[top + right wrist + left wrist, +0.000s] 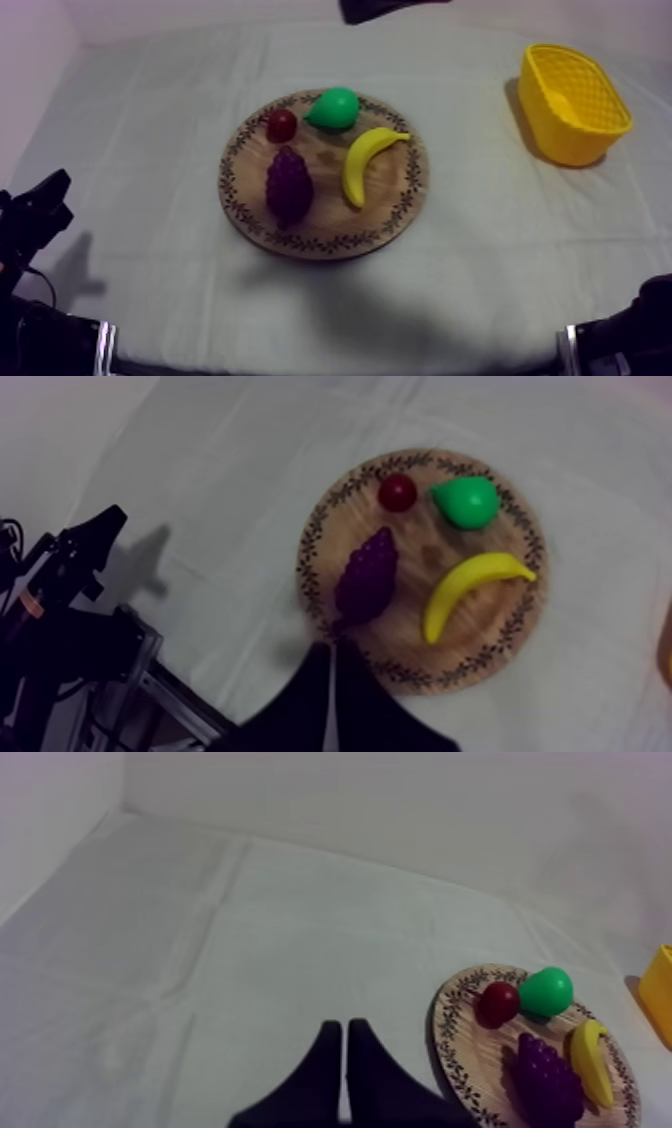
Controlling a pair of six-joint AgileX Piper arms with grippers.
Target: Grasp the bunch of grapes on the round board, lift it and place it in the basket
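Note:
The purple bunch of grapes lies on the left part of the round wooden board at the table's middle. The yellow basket stands at the far right with nothing in it. My left gripper rests low at the left edge, well away from the board. In the left wrist view its fingers lie together as a narrow wedge, with the grapes off to one side. My right gripper is shut on nothing, hovering high above the table.
A banana, a green pear and a small red fruit share the board. Part of my right arm sits at the lower right edge. A dark shape lies at the far edge.

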